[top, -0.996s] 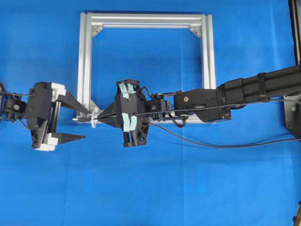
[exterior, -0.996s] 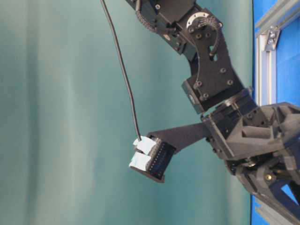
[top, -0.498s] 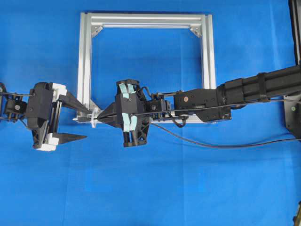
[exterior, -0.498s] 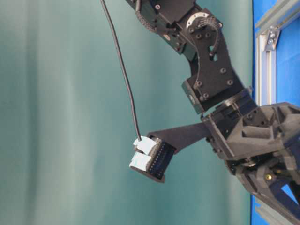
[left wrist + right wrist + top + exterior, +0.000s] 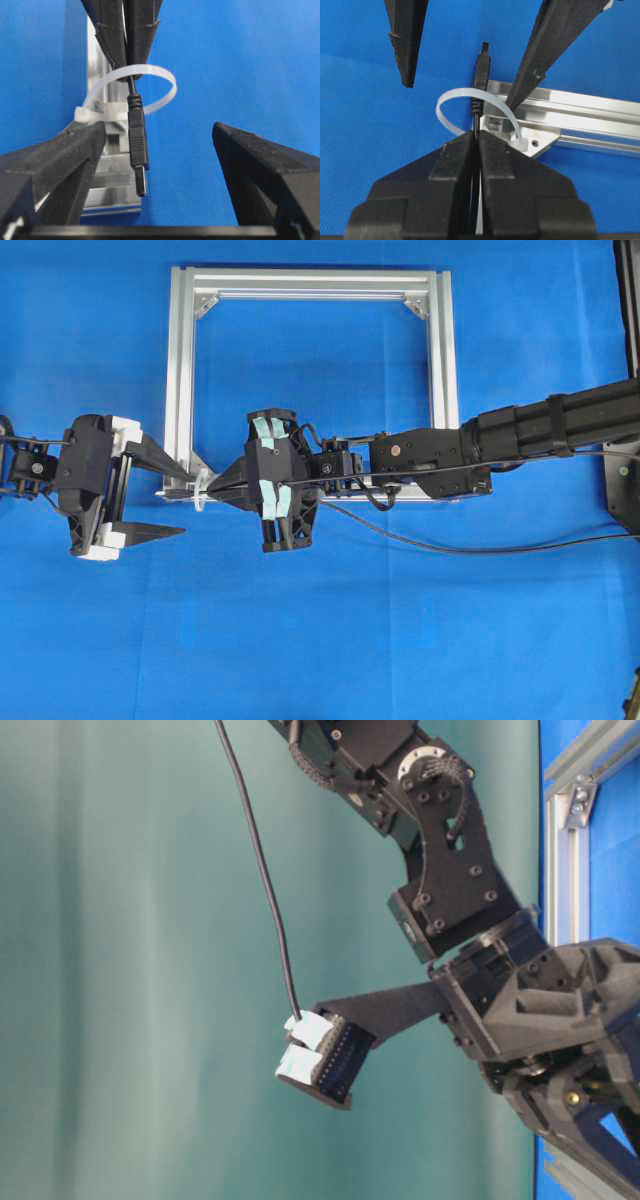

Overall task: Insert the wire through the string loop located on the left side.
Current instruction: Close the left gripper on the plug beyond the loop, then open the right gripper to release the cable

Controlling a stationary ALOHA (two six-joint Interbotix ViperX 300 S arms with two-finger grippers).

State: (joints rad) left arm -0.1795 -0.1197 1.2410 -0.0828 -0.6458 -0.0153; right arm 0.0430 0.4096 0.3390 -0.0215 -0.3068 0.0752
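L hand [image 5: 150,500] wide open, R hand [image 5: 215,485] pinched closed.

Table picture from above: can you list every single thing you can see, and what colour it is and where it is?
wire: one, thin and black with a small plug at its end, poking through the loop, trailing off to the right across the cloth
string loop: one, white, tied at the frame's lower left corner
frame: one, silver metal square, lying in the upper middle
cloth: one, bright blue, under everything
left gripper: one, black and white, at the left edge, jaws open either side of the plug
right gripper: one, black with pale tape, in the middle, pinching the wire just behind the loop
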